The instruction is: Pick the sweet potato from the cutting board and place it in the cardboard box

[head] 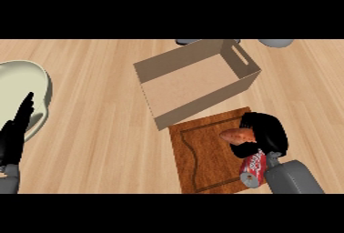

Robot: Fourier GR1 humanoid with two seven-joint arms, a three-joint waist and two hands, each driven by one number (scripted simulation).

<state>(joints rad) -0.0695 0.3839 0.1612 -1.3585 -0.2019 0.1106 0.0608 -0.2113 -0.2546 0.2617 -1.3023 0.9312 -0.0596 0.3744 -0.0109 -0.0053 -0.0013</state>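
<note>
**Kitchen counter with food and kitchenware**

The surface is a pale wooden counter (101, 136), its grain running front to back. A dark brown cutting board (205, 154) with a groove cut round its edge lies near the right. A sweet potato (235, 134) rests on its far right part, and a red printed packet or can (253, 166) on its near right edge. A cream dish (27, 86) sits at the left edge. An open cardboard box (188, 82) stands just beyond the board.
</note>
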